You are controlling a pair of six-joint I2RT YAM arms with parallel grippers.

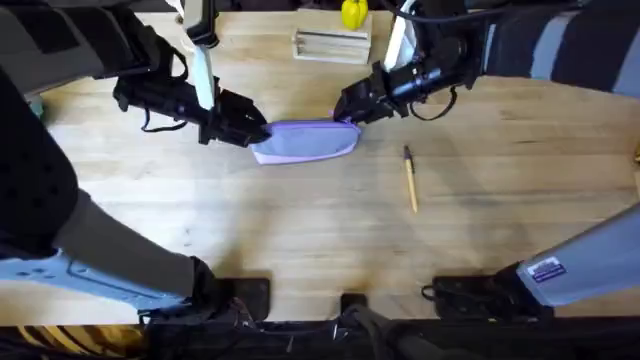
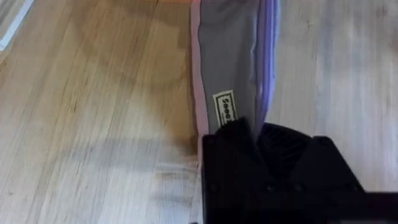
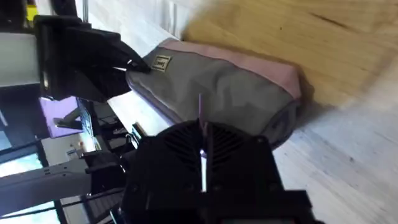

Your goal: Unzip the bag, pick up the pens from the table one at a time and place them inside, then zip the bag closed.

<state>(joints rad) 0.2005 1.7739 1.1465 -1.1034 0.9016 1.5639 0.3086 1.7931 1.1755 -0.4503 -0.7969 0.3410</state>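
Left end effector (image 1: 252, 130) clenched on bag (image 1: 306, 141) end, anchoring it; right end effector (image 1: 349, 108) pinching zipper end. Pen (image 1: 410, 178) waiting on counter (image 1: 300, 230).

A robotics lab: two arms mounted at a butcher-block table (image 1: 300, 230).

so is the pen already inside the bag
No, the pen lies on the table, apart from the bag.
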